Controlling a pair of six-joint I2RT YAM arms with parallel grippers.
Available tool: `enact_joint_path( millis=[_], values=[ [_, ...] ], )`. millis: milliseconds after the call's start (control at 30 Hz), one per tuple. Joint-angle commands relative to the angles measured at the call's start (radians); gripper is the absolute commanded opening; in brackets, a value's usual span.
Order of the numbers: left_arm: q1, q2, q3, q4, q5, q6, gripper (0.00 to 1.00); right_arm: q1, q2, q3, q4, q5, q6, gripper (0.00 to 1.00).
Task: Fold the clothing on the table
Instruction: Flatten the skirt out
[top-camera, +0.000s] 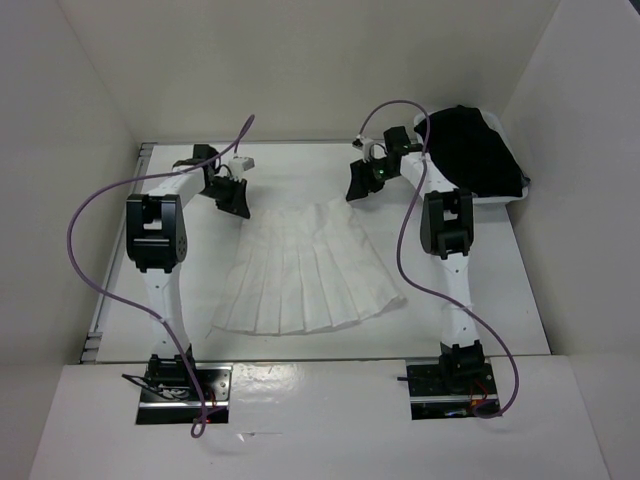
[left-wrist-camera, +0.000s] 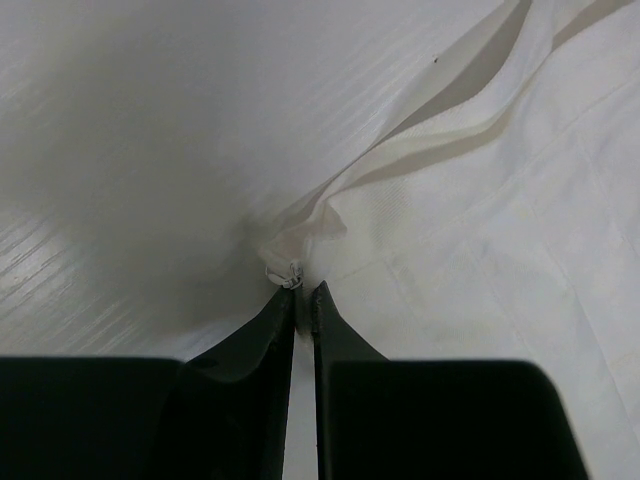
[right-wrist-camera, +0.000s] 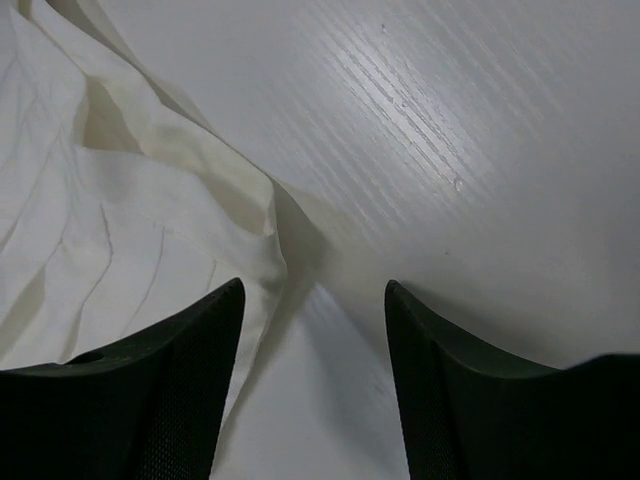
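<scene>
Fingers (left-wrist-camera: 262, 335) of the left gripper (left-wrist-camera: 304, 292) are pressed almost together, with only a thin slit between them. At their very tips they pinch a corner of the skirt (left-wrist-camera: 470, 200), where a small metal bit (left-wrist-camera: 285, 272), perhaps a zip pull, shows. The cloth rises in a ridge away from that pinch. Seen from above, the skirt lies spread on the table (top-camera: 480, 290) between the two arms, with its narrow waistband on the far side and its flared hem fanning toward the bases. The right gripper (right-wrist-camera: 313, 290) hangs low by the other end of the waistband with its fingers (right-wrist-camera: 190, 350) well apart and holding nothing. One is over the skirt's rumpled edge, the other over bare table. A black garment (top-camera: 475, 150) is heaped in the far right corner.
</scene>
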Motion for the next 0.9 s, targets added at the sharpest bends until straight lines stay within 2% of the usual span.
enact_joint_path(
  millis=[0,333,767,867],
  values=[
    [-0.020,0.044,0.034,-0.026,0.008,0.038,0.01,0.018,0.027,0.030,-0.052,-0.036,-0.014,0.63],
    [-0.038,0.076,0.105,-0.054,0.008,0.047,0.01,0.029,0.060,0.079,-0.111,-0.059,-0.045,0.54],
    [-0.038,0.085,0.134,-0.063,0.008,0.056,0.01,0.029,-0.014,-0.039,-0.133,-0.059,-0.086,0.53],
    [-0.038,0.095,0.134,-0.063,0.008,0.056,0.01,0.029,-0.014,-0.039,-0.133,-0.050,-0.086,0.46]
  ],
)
